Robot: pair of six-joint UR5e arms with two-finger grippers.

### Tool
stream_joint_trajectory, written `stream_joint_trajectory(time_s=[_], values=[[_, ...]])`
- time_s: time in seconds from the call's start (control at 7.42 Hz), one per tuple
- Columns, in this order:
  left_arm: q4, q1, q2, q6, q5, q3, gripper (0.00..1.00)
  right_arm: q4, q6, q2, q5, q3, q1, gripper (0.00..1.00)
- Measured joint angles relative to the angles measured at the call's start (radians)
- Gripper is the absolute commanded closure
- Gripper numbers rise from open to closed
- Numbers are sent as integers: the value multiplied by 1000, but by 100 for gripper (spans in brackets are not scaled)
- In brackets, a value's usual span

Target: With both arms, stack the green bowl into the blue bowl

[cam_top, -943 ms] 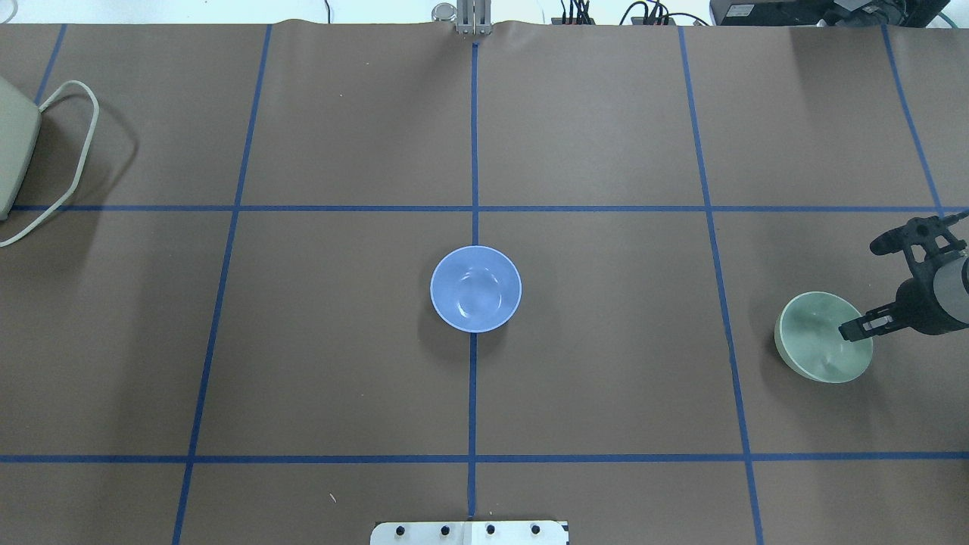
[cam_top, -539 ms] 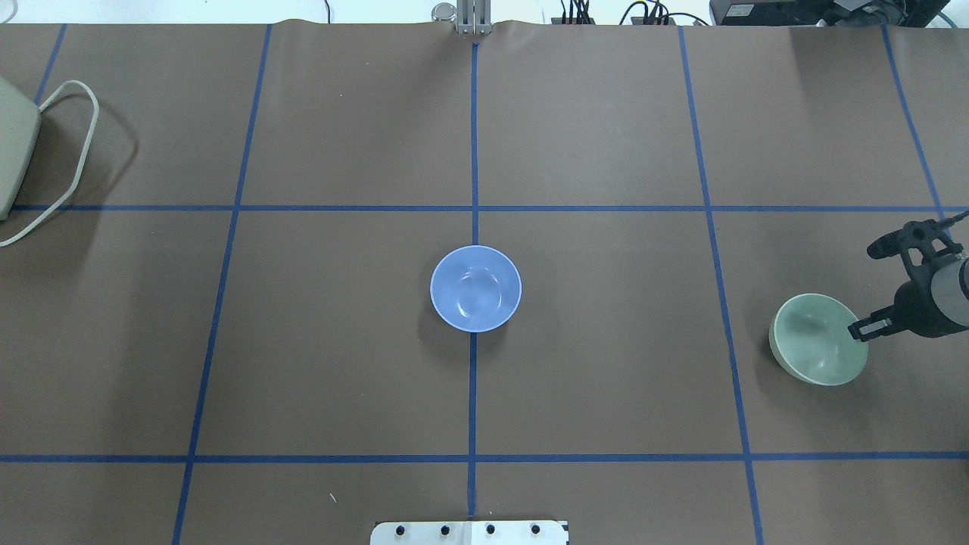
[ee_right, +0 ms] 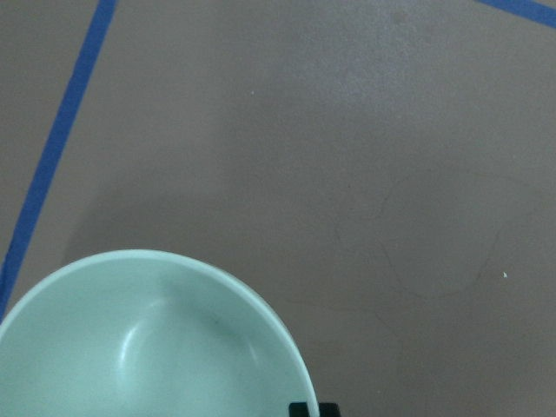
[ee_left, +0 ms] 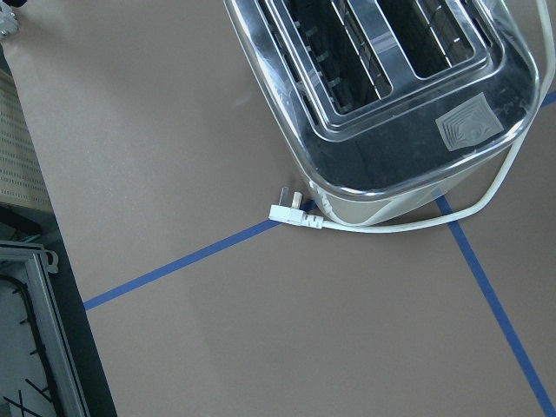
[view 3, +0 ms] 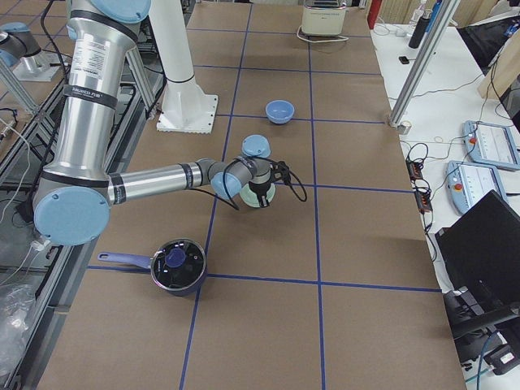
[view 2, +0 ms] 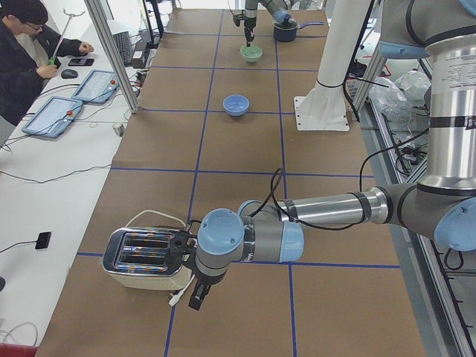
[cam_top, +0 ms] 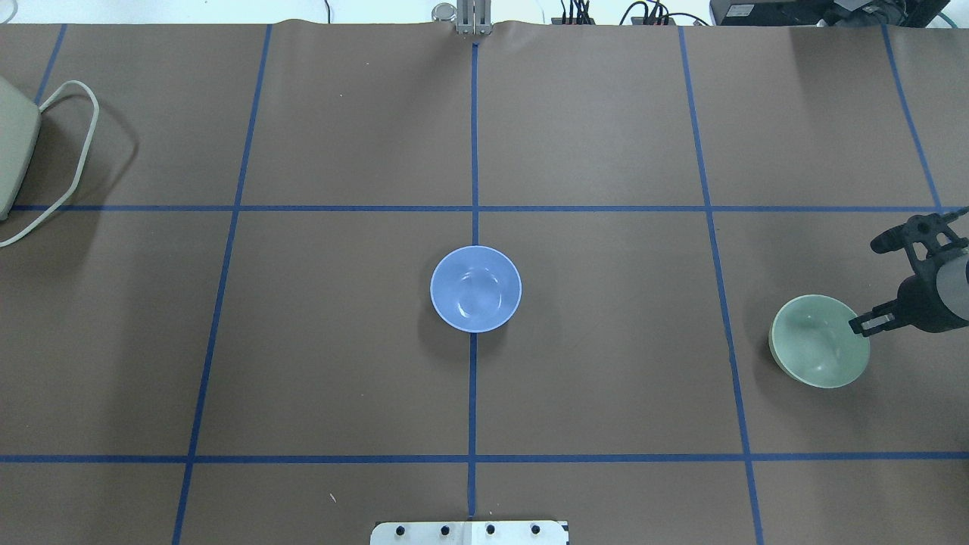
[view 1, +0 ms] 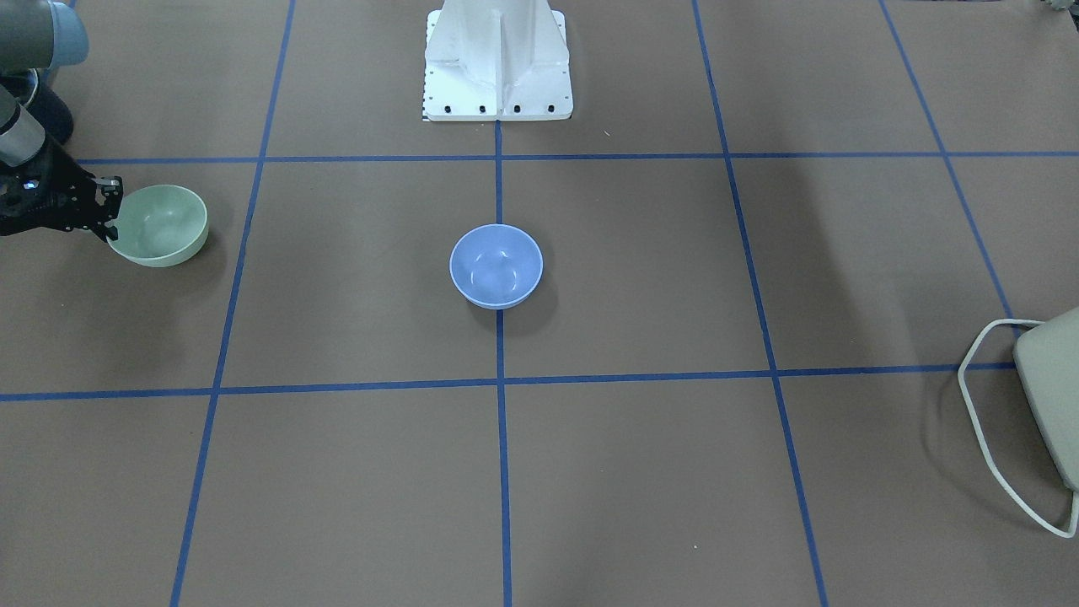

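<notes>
Right gripper (cam_top: 863, 327) pinches green bowl (cam_top: 817, 344) rim at 2 o'clock. Best lifted level, then carried to blue bowl (cam_top: 475, 288) at 9. Left gripper (view 2: 199, 294): cannot tell whether it is open or closed.

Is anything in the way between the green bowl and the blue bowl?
No, nothing visible. Between the green bowl, held at its rim by the right gripper, and the blue bowl there is only bare table with a blue tape line.
</notes>
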Motion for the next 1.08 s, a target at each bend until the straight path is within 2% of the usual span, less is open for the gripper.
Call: stream_joint_trajectory(time_s=[0.27,0.67,0.81,1.08], values=[[59,26,3,-128,-27,-17,2,-33,50,96,42,5,22,100],[73,117,4,-254,-27,-75,2,-307,203,393,56,25,9,100],[72,126,4,-259,-27,-84,2,-382,288,494,50,28,-30,100],[66,132,7,-258,-27,-92,2,-456,469,645,-9,11,-155,100]])
